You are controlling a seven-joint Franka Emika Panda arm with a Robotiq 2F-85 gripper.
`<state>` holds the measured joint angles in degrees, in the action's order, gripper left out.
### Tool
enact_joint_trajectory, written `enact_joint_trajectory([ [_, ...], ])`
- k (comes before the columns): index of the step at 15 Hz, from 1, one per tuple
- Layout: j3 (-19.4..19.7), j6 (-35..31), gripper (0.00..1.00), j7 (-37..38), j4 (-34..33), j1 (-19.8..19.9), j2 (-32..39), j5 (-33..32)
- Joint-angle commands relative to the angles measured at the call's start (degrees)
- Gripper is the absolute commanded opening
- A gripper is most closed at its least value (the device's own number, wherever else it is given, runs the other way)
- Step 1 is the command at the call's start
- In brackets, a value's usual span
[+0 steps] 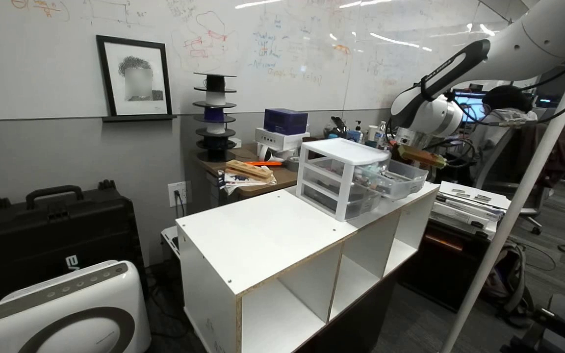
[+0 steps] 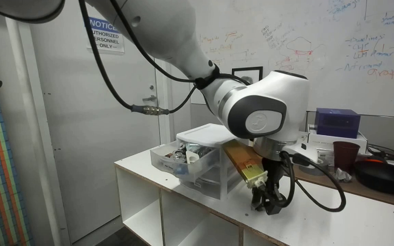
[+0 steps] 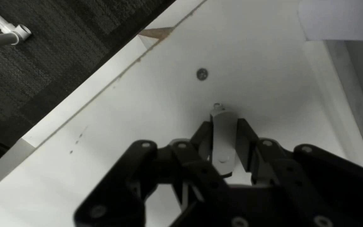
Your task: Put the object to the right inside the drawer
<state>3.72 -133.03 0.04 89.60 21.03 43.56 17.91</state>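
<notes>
My black, jointed two-finger gripper (image 3: 225, 142) is narrowed onto a small grey elongated object (image 3: 224, 127), a finger pressed to each flank, so I judge the pick made; whether the object is clear of the surface beneath my fingertips I cannot tell. The receiving end looks ready too: the shallow, translucent clear-plastic drawer (image 2: 161, 163) is pulled out, off to one side of me and higher than my fingertips, a jumble of small parts (image 2: 192, 157) inside. What I judge left is to lift, swing across to that opening, and let go. The object looks smooth and matte, perhaps metal, straight-sided, with a round mark near one end and a small ring-like shape at the other. Beneath me the white open-fronted shelf cabinet (image 1: 258, 240) has a flat, smooth top with a rough brown edge and, just beyond my fingertips, a dark round screw head (image 3: 202, 74). Beside me, the white-framed plastic drawer unit (image 1: 346, 148) has rounded corners and cloudy walls.
</notes>
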Motion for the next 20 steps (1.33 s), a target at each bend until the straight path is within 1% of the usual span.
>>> enact_joint_trajectory([
  [1,2.7,3.1,0.06,2.0,5.5,-3.5,-7.4,-4.1],
  [3,4.3,2.1,0.06,2.1,9.5,-6.1,-12.7,-8.2],
  [5,6.8,1.0,0.06,3.1,13.3,-9.5,-17.5,-15.0],
  [6,7.4,0.7,0.06,3.2,15.2,-10.8,-20.2,-18.2],
  [9,7.6,-0.3,0.06,2.1,22.1,-13.8,-29.0,-26.9],
  [10,7.0,-0.5,0.06,1.4,24.5,-14.4,-32.1,-29.1],
  [11,6.0,-0.6,0.06,-0.4,27.1,-14.6,-35.2,-30.0],
  [13,4.1,-2.1,0.06,-2.4,32.2,-15.5,-41.1,-30.6],
  [14,3.2,-1.5,0.06,-3.4,34.5,-16.0,-43.9,-30.0],
  [17,0.1,1.0,0.06,-8.2,41.1,-17.8,-51.2,-25.8],
  [18,-0.6,2.2,0.06,-11.1,42.7,-18.6,-52.7,-23.3],
  [20,-1.1,2.1,0.06,-16.3,45.5,-20.3,-54.5,-19.0],
])
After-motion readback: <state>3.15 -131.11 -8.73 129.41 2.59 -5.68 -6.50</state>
